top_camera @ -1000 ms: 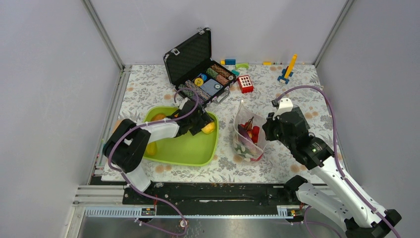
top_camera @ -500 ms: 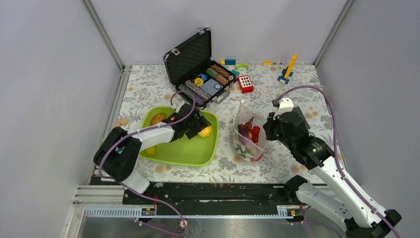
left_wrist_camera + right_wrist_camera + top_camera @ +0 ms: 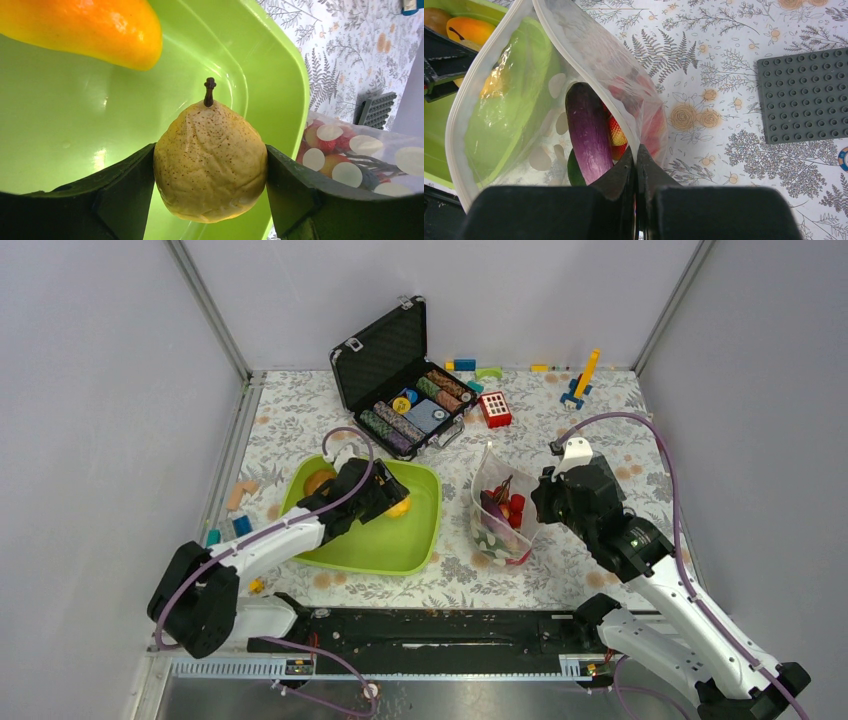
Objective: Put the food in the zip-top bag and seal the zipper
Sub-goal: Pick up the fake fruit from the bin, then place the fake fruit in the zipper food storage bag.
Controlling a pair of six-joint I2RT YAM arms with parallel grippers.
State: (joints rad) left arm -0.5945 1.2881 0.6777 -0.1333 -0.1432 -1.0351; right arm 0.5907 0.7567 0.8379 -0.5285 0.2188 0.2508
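The left gripper (image 3: 210,166) clasped a yellow pear (image 3: 210,145) over the green tray (image 3: 272,75), the right gripper (image 3: 636,161) pinched tight on the open zip-top bag (image 3: 514,115) just beside, purple eggplant (image 3: 588,130) inside, a chip case (image 3: 385,355) beyond

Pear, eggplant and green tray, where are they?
pear (image 3: 210,162): left wrist view, middle of its body.
eggplant (image 3: 589,132): right wrist view, middle of its body.
green tray (image 3: 295,80): left wrist view, on its rim.
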